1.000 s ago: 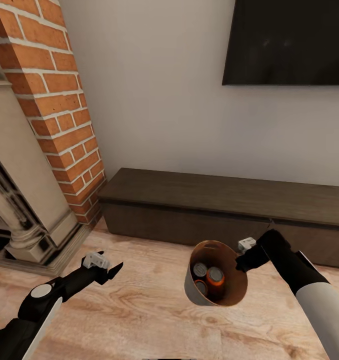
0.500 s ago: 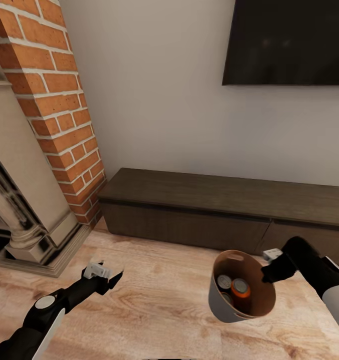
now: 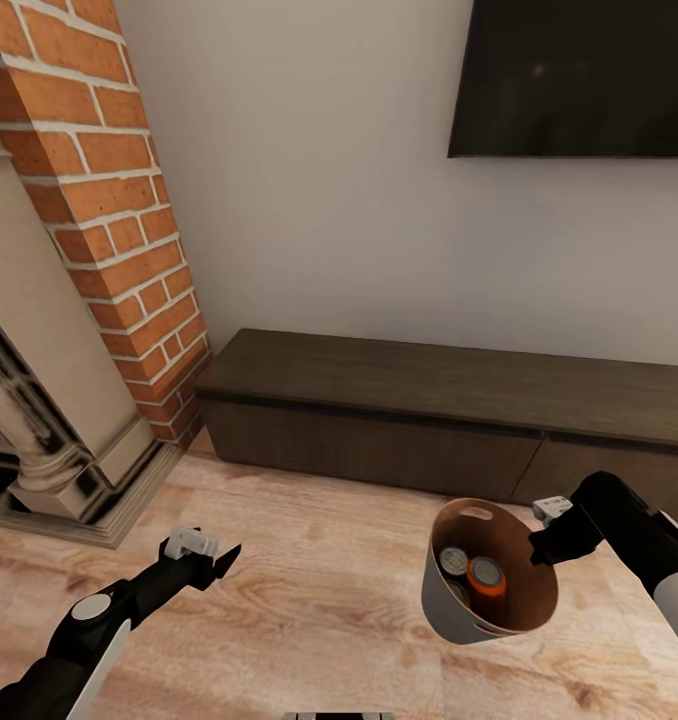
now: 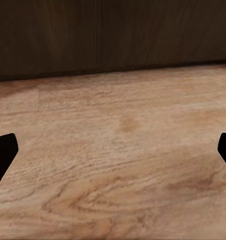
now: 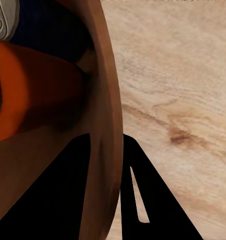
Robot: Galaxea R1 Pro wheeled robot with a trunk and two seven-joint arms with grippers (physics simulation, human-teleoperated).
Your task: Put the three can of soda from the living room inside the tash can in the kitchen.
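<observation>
Head view room: you face the low dark cabinet (image 3: 449, 400), brick fireplace (image 3: 109, 200) left, so the kitchen lies elsewhere.
Tash can (image 3: 449, 605): carried tilted at your right, mouth upward.
Cans of soda (image 3: 476, 578): inside it.
Right gripper (image 3: 541, 545): fingers pinch its rim.
Left gripper (image 3: 219, 560): fingers wide, empty.

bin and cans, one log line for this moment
room: living room | right gripper: shut on bin rim | cans: in bin | left gripper: open, empty
</observation>
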